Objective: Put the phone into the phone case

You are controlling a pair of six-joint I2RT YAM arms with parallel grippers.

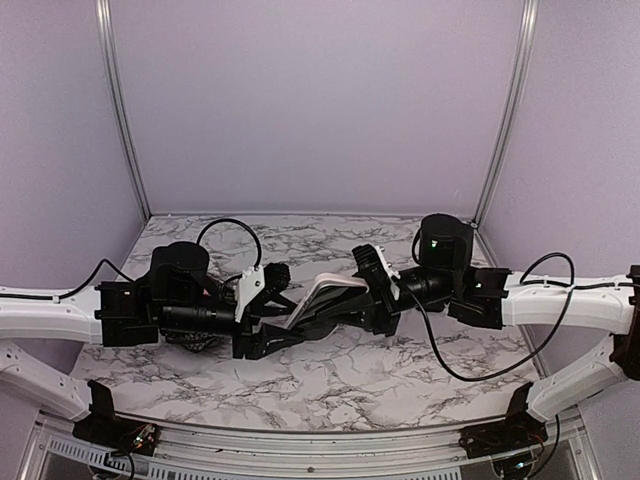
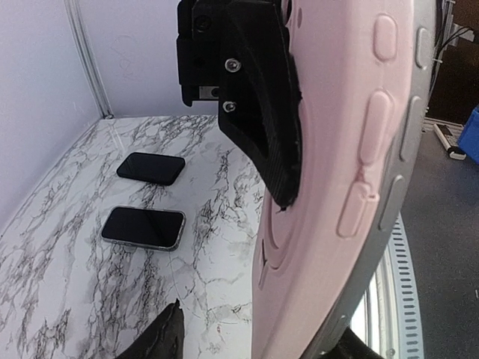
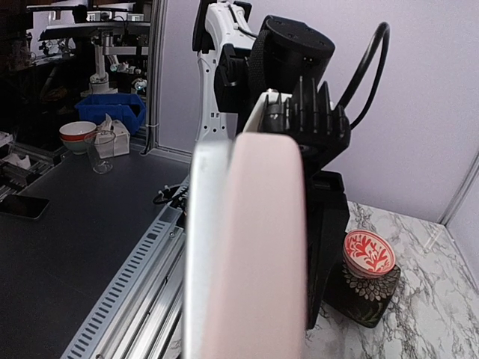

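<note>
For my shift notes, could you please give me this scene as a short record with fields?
case: pink, held in the air
phone: silver edge lies along the case; whether seated, cannot tell
right fingers: shut on the case
left fingers: open, astride the case's end, one clear of it
spare phones: two, dark, flat on the table, apart
</note>
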